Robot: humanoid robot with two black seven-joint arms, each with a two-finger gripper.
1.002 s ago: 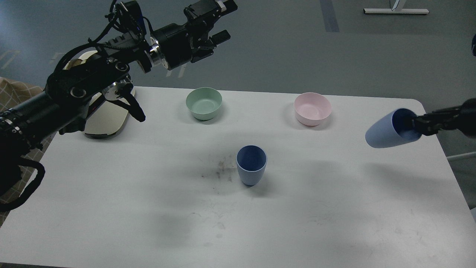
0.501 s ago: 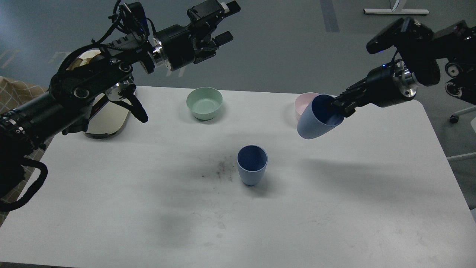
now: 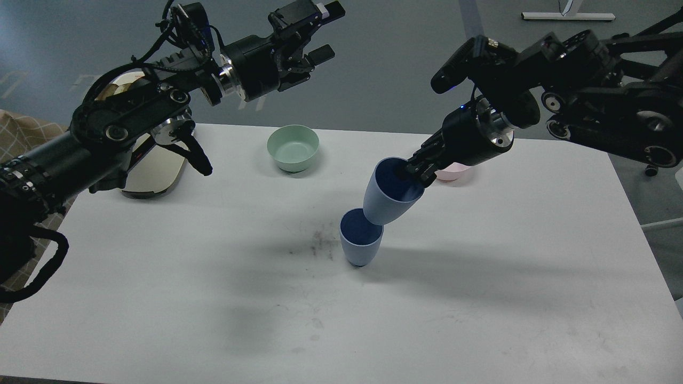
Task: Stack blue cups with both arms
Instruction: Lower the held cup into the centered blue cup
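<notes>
Hovering tilted over standing blue cup (image 3: 360,240): second blue cup (image 3: 385,198), rim pinched by right gripper (image 3: 415,172). Not nested yet. Left gripper (image 3: 315,32) spread, holding nothing.

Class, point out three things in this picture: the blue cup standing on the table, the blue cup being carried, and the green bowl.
Standing blue cup (image 3: 360,246): head view, on its outer wall.
Carried blue cup (image 3: 382,205): head view, on its pale outer side.
Green bowl (image 3: 293,148): head view, on its inner floor.
</notes>
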